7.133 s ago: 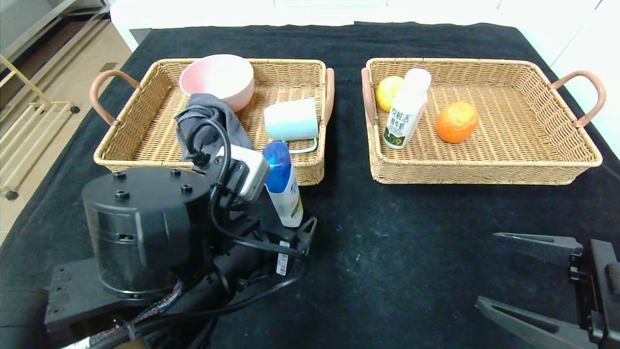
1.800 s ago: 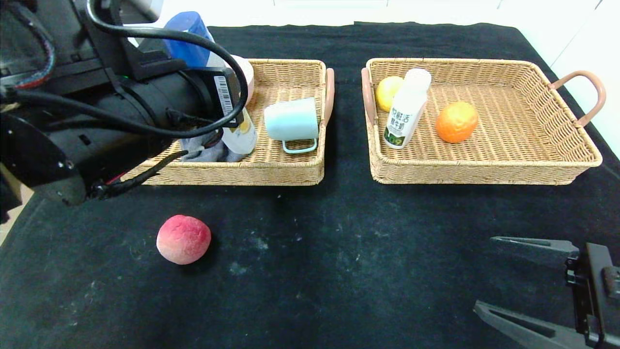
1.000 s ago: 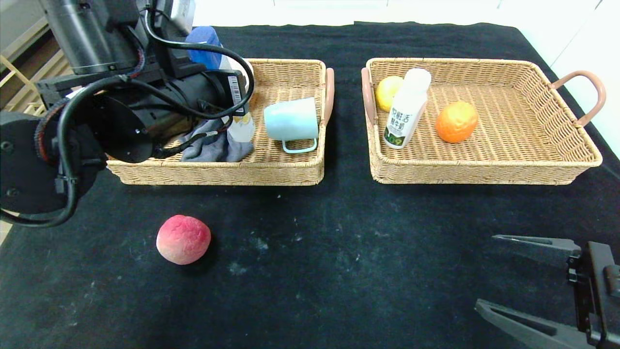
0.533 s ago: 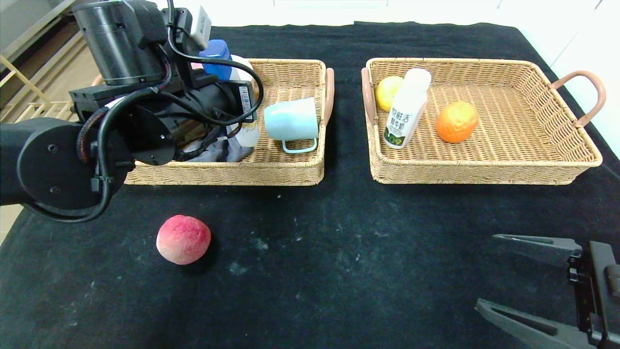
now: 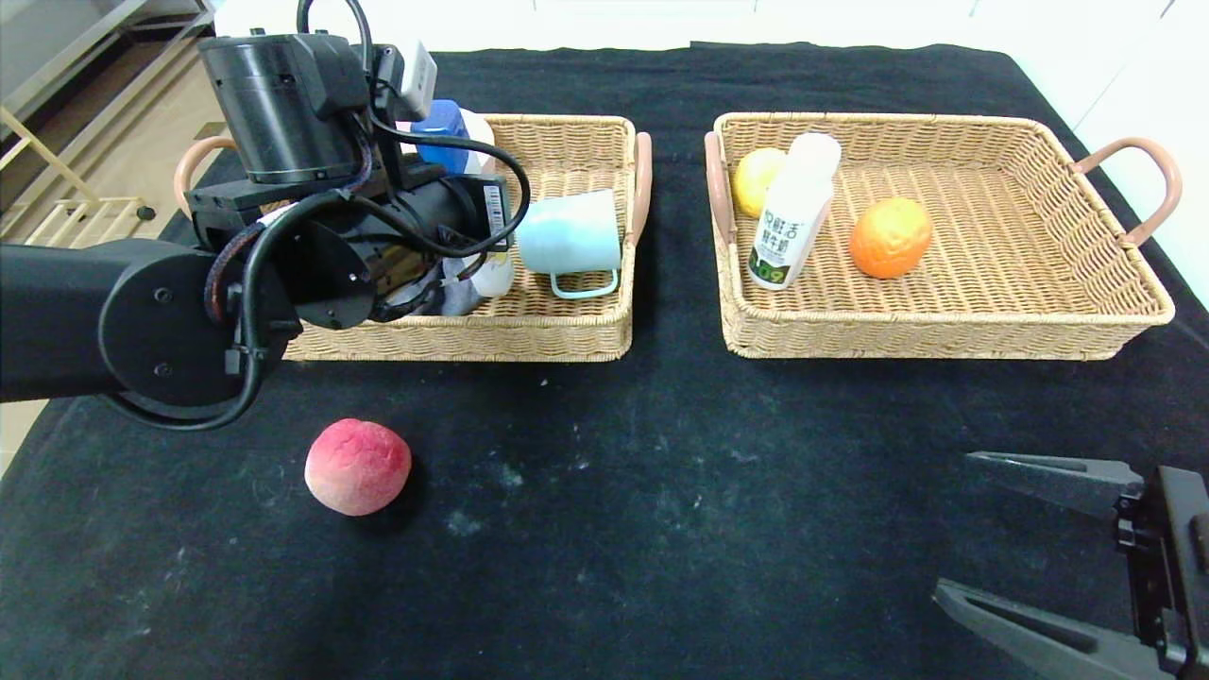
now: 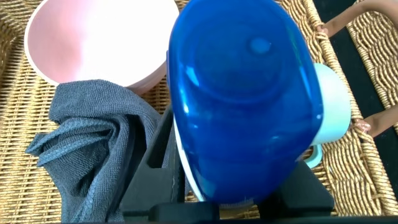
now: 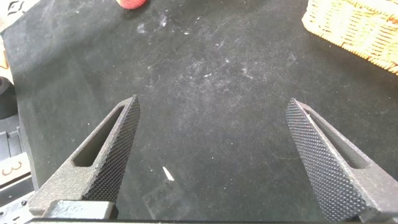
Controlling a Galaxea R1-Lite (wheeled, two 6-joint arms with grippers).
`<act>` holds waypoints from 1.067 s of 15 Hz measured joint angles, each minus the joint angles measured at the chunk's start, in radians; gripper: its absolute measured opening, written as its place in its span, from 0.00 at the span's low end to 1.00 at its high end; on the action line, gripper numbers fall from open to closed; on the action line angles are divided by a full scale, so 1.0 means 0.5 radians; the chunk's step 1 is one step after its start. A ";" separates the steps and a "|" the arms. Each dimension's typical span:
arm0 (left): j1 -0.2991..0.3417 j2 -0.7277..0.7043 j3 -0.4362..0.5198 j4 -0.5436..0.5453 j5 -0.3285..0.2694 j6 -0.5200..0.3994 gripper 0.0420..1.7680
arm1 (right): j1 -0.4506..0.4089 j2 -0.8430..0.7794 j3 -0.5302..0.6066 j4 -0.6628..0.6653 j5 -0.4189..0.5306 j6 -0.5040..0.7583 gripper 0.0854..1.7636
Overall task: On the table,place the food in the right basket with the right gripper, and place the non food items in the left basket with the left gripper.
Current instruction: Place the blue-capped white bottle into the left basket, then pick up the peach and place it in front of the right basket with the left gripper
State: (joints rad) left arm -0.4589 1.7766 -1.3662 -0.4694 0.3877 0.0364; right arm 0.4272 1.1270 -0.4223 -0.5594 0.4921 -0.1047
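The big black left arm covers much of the left basket [image 5: 529, 335], so the left gripper [image 6: 230, 186] can only partly be seen from the head view. In the left wrist view, its black fingers clamp the sides of the blue-capped bottle [image 6: 245, 93]. The bottle stands almost straight up over the basket, blue cap on top, and its white lower end shows below the arm. A pink bowl [image 6: 93, 37], a grey cloth [image 6: 87, 149] and a pale blue cup [image 5: 567, 231] lying on its side are in this basket too.

The right basket [image 5: 945, 331] holds a yellow fruit [image 5: 756, 179], an orange [image 5: 890, 236] and a small white bottle [image 5: 791, 222] leaning against the side wall, cap pointing away from the robot.

The peach [image 5: 357, 466] sits alone on the black bench [image 5: 661, 491], near the left front.

The right gripper [image 7: 214, 155] hangs low over the bench at the right front, fingers spread wide with nothing between them, partly cut off by the edge.
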 joint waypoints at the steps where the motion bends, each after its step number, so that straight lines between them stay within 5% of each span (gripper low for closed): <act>1: -0.001 0.001 0.000 -0.004 0.002 0.000 0.44 | 0.000 -0.001 0.001 0.000 0.000 0.001 0.97; 8: -0.006 -0.017 0.015 0.013 0.006 0.000 0.75 | 0.001 0.003 0.007 -0.001 0.001 0.002 0.97; 16: -0.091 -0.236 0.157 0.187 0.006 0.002 0.89 | 0.001 0.000 0.007 0.000 0.000 0.003 0.97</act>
State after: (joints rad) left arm -0.5047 1.6587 -1.2879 -0.3757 0.3904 0.0374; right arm 0.4277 1.1270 -0.4189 -0.5594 0.4921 -0.1030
